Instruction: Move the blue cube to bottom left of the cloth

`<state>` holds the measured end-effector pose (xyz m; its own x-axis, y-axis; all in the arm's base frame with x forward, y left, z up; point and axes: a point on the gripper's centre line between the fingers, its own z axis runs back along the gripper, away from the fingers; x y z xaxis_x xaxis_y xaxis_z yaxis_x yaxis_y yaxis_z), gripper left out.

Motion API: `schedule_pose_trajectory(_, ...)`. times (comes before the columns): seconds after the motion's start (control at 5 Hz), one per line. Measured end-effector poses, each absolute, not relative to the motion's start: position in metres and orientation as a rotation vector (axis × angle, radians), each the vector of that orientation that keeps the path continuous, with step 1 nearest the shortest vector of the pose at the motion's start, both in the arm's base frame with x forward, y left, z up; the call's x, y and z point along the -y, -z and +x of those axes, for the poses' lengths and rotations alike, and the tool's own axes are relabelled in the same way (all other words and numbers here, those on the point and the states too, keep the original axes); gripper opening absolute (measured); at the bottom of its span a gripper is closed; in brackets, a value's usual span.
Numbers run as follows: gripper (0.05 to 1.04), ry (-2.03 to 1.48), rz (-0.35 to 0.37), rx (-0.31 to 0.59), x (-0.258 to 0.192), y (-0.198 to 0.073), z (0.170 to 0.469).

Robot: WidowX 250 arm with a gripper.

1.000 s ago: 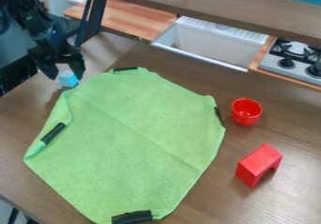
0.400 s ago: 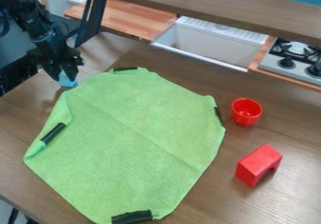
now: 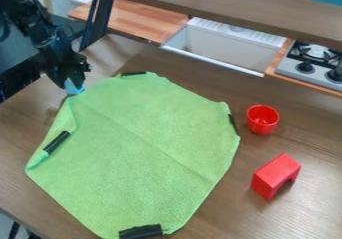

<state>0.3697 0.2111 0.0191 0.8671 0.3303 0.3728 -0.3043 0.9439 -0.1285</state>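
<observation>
At the upper left of the table, my gripper [image 3: 71, 83] hangs with its fingers closed around the blue cube [image 3: 74, 89]. The cube's upper part is hidden between the fingers; its lower part shows just beside the upper-left edge of the cloth. The green cloth [image 3: 137, 148] lies spread over the middle and left of the table, its left edge folded over and dark strips at several of its corners.
A red cup [image 3: 262, 119] stands right of the cloth, with a red arch block [image 3: 275, 175] below it. Behind the table are a raised brown shelf [image 3: 227, 5], a white sink [image 3: 224, 45] and a stove [image 3: 314, 65].
The gripper's fingers have come together on the blue cube from a wide opening. The cube has barely moved; the cloth, cup and arch block have stayed put.
</observation>
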Motion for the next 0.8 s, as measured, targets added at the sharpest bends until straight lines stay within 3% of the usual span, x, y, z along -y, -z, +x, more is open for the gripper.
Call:
schedule_pose_trajectory(0.4,0.441,-0.193,-0.117,0.507,-0.176,-0.063,0.348)
schedule_pose_trajectory(0.8,0.441,-0.003,-0.129,0.486,-0.127,-0.057,0.303)
